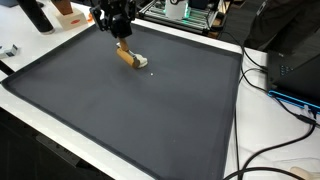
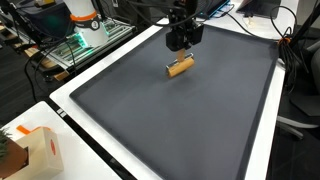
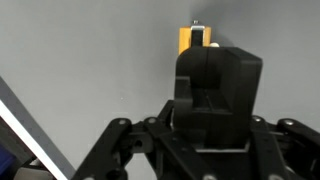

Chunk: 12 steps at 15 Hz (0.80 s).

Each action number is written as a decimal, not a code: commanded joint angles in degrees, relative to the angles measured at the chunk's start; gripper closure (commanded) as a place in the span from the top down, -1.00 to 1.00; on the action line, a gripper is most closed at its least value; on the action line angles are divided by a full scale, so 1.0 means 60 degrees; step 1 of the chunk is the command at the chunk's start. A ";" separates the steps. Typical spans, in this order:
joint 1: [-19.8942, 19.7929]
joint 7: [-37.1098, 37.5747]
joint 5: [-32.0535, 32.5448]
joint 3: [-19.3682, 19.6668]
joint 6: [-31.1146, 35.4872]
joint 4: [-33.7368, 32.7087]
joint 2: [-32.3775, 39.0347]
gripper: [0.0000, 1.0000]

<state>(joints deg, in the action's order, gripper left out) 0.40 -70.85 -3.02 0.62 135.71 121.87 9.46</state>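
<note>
A white table [image 1: 250,120] in a cluttered workshop carries a large dark grey mat [image 1: 130,120] that fills most of both exterior views; cables [image 1: 285,95] trail off the table on one side, a metal frame lit green sits beyond the mat's far edge, and a small cardboard box [image 2: 40,150] stands near a corner in an exterior view. A small wooden roller is held in the gripper, above the mat. The black gripper [image 1: 118,38] hangs directly over the roller, pointing down, its fingers gripping it. In the wrist view the gripper's body hides most of the roller [image 3: 188,40]. The fingers are closed on the roller.
</note>
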 commanded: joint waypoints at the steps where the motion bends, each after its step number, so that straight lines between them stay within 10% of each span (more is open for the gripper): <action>1: -0.0165 0.0144 0.0132 -0.0208 0.0151 0.0216 0.0002 -0.53; 12: -0.0204 0.0017 0.0041 -0.0359 -0.0425 0.0247 0.0053 -0.53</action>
<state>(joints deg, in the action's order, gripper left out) 0.01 -70.84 -3.05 -0.38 135.47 122.19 10.29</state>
